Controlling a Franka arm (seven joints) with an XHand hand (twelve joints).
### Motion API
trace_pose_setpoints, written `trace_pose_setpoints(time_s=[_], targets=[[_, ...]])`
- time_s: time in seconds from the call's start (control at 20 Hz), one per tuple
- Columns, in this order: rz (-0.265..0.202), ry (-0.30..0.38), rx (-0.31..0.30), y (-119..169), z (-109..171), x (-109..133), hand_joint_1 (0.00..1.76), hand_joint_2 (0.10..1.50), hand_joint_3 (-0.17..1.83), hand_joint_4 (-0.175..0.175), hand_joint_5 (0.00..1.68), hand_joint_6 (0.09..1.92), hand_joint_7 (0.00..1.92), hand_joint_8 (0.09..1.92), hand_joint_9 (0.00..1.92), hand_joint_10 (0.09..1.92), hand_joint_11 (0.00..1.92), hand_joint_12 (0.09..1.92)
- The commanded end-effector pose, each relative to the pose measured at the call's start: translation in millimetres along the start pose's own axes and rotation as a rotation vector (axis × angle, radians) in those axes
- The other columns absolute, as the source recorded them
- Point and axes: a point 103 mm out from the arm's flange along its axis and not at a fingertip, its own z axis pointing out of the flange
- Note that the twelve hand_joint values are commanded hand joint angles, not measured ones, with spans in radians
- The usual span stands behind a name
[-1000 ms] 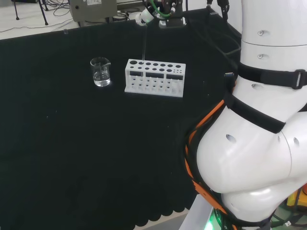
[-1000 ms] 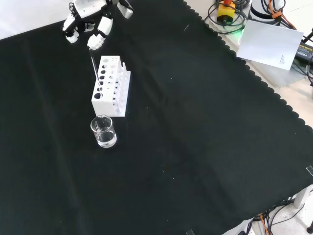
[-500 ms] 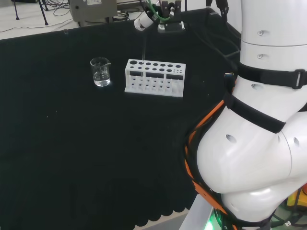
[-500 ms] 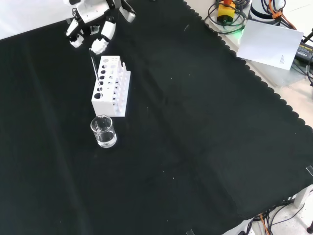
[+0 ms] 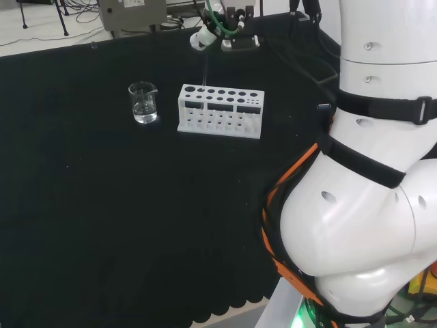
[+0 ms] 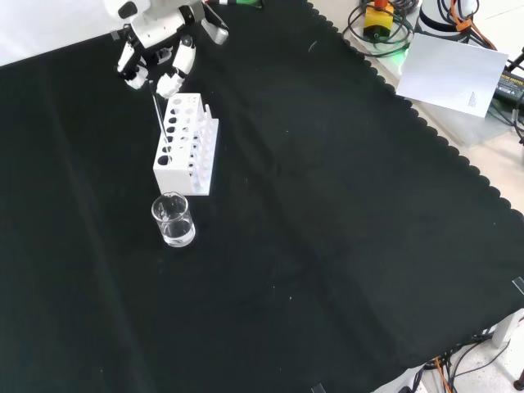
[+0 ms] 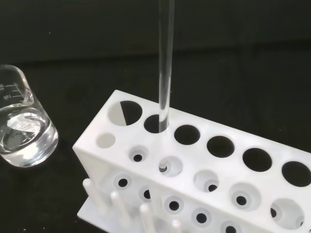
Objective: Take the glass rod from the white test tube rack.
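Several white-tipped fingers with black joints of the hand [image 6: 160, 37] hang curled downward in the front view, just above and around the top end of the glass rod [image 6: 160, 123]. Whether they actually pinch the rod or only hover beside its tip cannot be told from these views. In the head view the hand [image 5: 203, 35] sits at the far edge of the cloth, directly over the rod [image 5: 204, 68], whose upper end reaches up close beneath it.

The rod stands nearly upright in the white test tube rack [image 6: 187, 144], tilted slightly. The wrist view shows the rod [image 7: 165, 73] passing down through the second large hole from the rack's end, its lower tip resting in the small seat hole of the shelf below, so it is still lodged in the rack [image 7: 204, 170].

Just beyond that end of the rack stands a clear glass beaker [image 7: 22, 126] holding a little clear liquid. In the head view the beaker [image 5: 143, 102] is left of the rack [image 5: 220, 109]; in the front view it [image 6: 173, 220] is nearer than the rack. Both rest on the black cloth [image 6: 344, 213].
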Motion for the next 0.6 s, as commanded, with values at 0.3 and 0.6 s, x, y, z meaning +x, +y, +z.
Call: trace_pose_setpoints(time_s=[0.3,0.6], targets=[[-0.036,0.012,0.005,7.6,13.7,12.9,0.87,0.89,0.4,-0.175,0.79,1.08,1.05,1.52,1.69,1.3,1.83,1.18],[-0.041,0.023,-0.031,5.7,10.3,15.7,1.14,1.0,0.21,-0.175,0.99,0.98,1.12,1.42,1.74,1.09,1.91,1.0]])
